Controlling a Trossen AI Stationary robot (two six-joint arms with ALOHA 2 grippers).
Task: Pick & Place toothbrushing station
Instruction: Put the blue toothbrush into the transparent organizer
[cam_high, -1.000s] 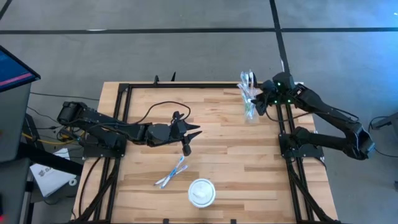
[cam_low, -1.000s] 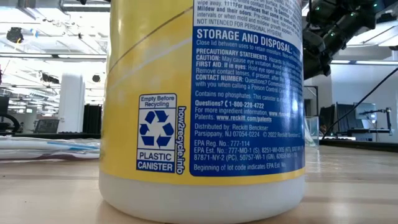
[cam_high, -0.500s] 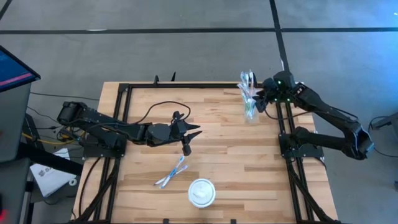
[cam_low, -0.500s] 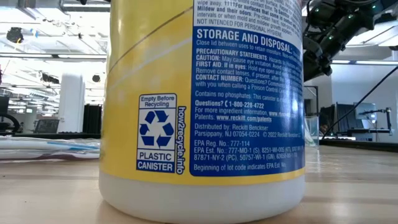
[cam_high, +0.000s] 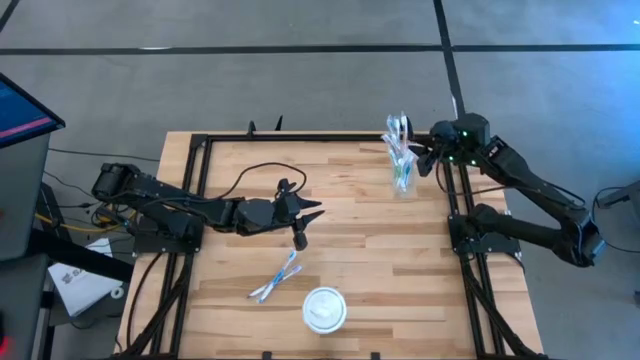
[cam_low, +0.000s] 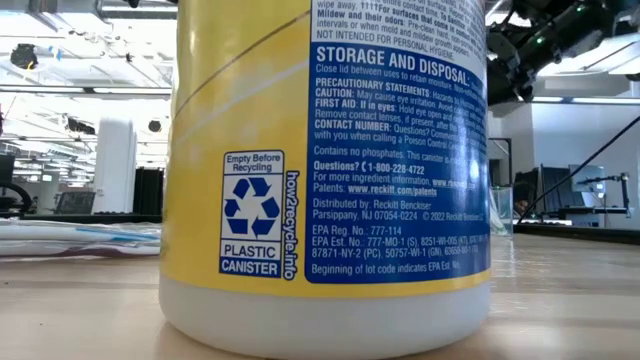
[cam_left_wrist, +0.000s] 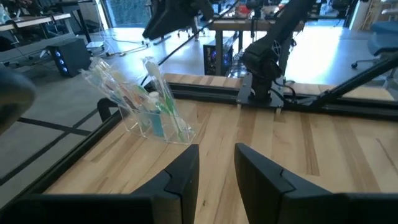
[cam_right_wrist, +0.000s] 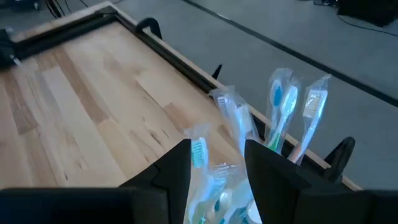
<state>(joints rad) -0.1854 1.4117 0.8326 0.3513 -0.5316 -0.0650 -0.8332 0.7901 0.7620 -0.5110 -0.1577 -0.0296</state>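
A clear tumbler (cam_high: 401, 172) stands at the table's far right with several wrapped toothbrushes (cam_high: 398, 140) upright in it; the left wrist view shows the tumbler (cam_left_wrist: 153, 120) too. Two more wrapped toothbrushes (cam_high: 275, 278) lie flat on the wood near the front. My right gripper (cam_high: 421, 162) hangs open just right of the tumbler, and the brush tops (cam_right_wrist: 283, 109) show beyond its fingers (cam_right_wrist: 176, 169). Over the table's middle, my left gripper (cam_high: 316, 211) stands open and holds nothing, its fingers (cam_left_wrist: 186, 174) pointing toward the tumbler.
A yellow-and-blue plastic canister (cam_low: 330, 170) stands near the front edge and fills most of the low view; its white lid (cam_high: 325, 308) shows from above. A black frame rail (cam_high: 455, 200) runs along the table's right side, under the right arm.
My right gripper has stayed beside the tumbler and risen a little, tipping further down. The tumbler and its toothbrushes have stayed in place.
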